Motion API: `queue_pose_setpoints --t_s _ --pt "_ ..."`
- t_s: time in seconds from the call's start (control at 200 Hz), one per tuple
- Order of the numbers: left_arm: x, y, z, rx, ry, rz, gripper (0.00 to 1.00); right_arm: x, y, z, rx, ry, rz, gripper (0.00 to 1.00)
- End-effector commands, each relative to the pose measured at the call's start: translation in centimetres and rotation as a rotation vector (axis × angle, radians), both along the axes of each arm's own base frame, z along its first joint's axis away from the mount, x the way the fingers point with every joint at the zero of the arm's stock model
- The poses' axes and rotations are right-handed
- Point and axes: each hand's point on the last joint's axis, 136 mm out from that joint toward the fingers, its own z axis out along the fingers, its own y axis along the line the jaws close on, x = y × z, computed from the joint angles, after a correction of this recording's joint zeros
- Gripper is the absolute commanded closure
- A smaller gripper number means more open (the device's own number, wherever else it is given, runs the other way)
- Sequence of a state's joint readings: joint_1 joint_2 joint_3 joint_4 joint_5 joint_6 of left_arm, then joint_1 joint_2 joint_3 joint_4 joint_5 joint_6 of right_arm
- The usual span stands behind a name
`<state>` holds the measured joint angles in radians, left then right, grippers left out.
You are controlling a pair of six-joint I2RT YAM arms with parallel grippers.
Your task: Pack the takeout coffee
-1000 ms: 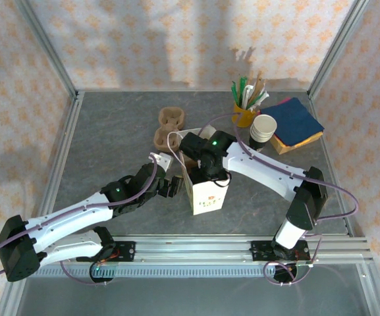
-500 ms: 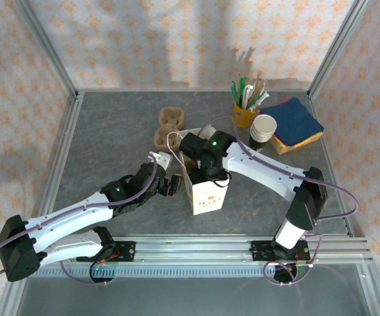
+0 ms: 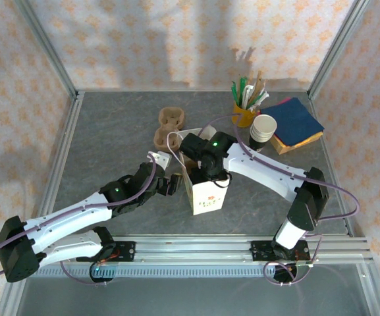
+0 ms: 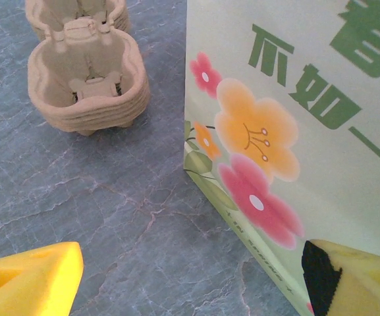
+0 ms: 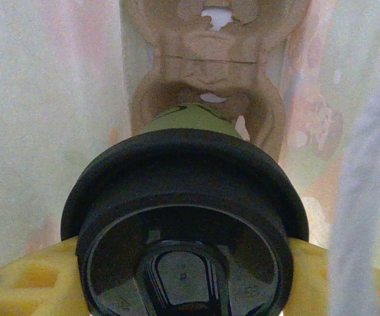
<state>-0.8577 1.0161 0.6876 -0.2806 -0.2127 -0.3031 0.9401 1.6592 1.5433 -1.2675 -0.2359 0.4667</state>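
We note right pincer (image 5: pixel 186 289) clamped on coffee cup (image 5: pixel 186 217), yellow fingers (image 5: pixel 18 289) pressing both sides below black lid (image 5: pixel 183 263). Cup sits inside paper bag (image 3: pixel 206 196), above brown cardboard tray (image 5: pixel 209 85) at bag bottom. We cannot tell whether cup touches tray. In top view, right arm reaches down through bag's open top. Left pincer (image 3: pixel 172 185) gapes wide, empty, well above table (image 4: pixel 110 217), just beside bag's flowered side. Stack of spare trays (image 4: pixel 87 79) stands on table near bag.
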Motion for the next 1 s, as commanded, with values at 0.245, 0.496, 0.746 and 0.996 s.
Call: queue_pose_setpoints --t_s 0.245,0.496,0.746,0.996 --pt "0.1 0.2 0.9 0.004 -0.03 0.004 0.12 -0.5 -1.7 -0.4 -0.072 -0.007 0.004 0.48" --pt "0.1 0.2 0.9 0.003 -0.03 0.005 0.12 0.2 -1.7 0.0 -0.077 -0.04 -0.017 0.48" --pt "0.1 0.2 1.0 -0.002 -0.031 0.005 0.11 0.9 -1.5 0.1 -0.083 -0.054 -0.032 0.48" --pt "0.0 0.3 1.1 -0.005 -0.034 0.007 0.11 1.7 -1.6 0.3 -0.089 -0.081 -0.05 0.48"
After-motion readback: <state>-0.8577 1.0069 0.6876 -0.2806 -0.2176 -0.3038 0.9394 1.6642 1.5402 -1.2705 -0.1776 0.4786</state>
